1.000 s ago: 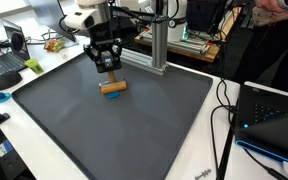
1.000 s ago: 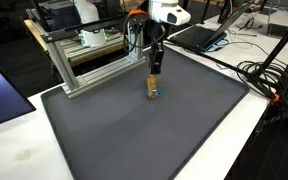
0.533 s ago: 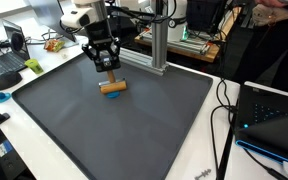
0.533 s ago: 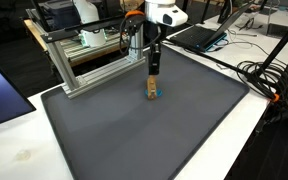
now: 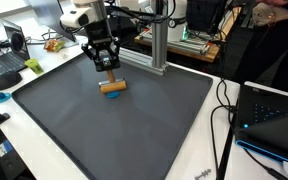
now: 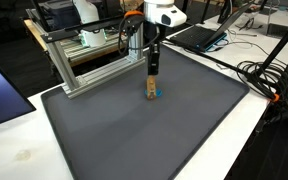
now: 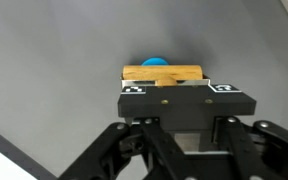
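One light, stiff piece, judged not fragile: wooden roller with a handle point(image 5: 112, 87), resting on a blue piece point(image 7: 156, 62) near the mat point(image 5: 134, 130) edge beside the metal frame point(image 6: 94, 60). Grasp by the upright handle. Note gripper point(image 5: 108, 68) directly above; closed on the handle.

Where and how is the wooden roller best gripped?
Probably by the upright handle of the wooden roller, fingers on either side of it, coming from straight above, where the gripper hangs. It stands upright, handle up, with the roller part at the bottom. A blue piece peeks out at one long side.
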`<move>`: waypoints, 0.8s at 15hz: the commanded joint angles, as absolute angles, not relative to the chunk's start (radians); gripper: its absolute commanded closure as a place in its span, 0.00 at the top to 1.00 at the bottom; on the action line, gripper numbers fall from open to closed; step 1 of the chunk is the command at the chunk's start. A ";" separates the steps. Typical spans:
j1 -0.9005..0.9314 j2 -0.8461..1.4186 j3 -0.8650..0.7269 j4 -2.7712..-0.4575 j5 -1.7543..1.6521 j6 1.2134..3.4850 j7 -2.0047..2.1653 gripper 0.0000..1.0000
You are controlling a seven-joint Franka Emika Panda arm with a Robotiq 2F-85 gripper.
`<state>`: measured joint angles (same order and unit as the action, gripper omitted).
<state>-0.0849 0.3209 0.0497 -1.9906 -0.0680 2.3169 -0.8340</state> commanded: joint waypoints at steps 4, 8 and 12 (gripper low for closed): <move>-0.106 0.306 0.040 -2.071 -0.071 2.283 -0.879 0.22; -0.105 0.300 0.034 -2.081 -0.078 2.287 -0.876 0.22; -0.105 0.298 0.030 -2.084 -0.085 2.288 -0.868 0.22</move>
